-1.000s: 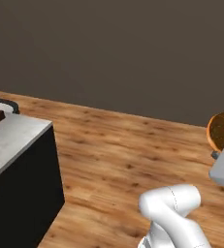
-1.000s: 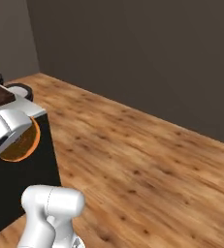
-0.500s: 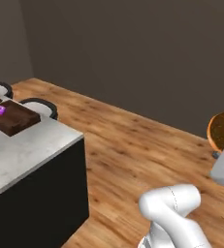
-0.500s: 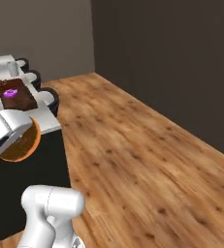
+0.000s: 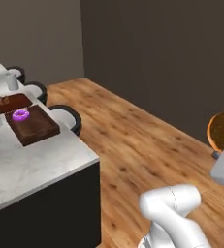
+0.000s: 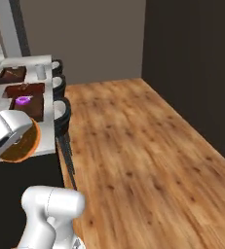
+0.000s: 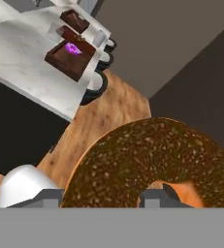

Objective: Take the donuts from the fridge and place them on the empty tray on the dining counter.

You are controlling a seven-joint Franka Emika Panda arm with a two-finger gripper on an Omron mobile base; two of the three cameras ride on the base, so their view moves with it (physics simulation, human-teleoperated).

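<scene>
My gripper [image 7: 104,198] is shut on the orange-brown glazed donut [image 7: 152,160], which sits large between the fingertips [image 7: 50,196]. The held donut [image 5: 222,131] hangs over the wooden floor at the far right of the left base view, and the same donut [image 6: 19,143] sits beside the counter's black side in the right base view. The purple donut [image 5: 20,115] lies on the far end of the dark brown tray [image 5: 36,128] on the marble dining counter [image 5: 31,164]. The hand view looks at that tray [image 7: 67,60] from a distance. The fridge's edge is in view at the top left of the right base view.
Round black stools [image 5: 67,116] line the counter's edge toward the floor. Two smaller brown trays [image 6: 11,74] and a pale cup [image 5: 11,80] stand farther along the counter. Open wooden floor [image 6: 133,146] runs to a dark wall [image 5: 157,58].
The whole picture has shifted, so the base has moved: the counter with its trays and stools now shows more fully. The glazed donut stays in the gripper.
</scene>
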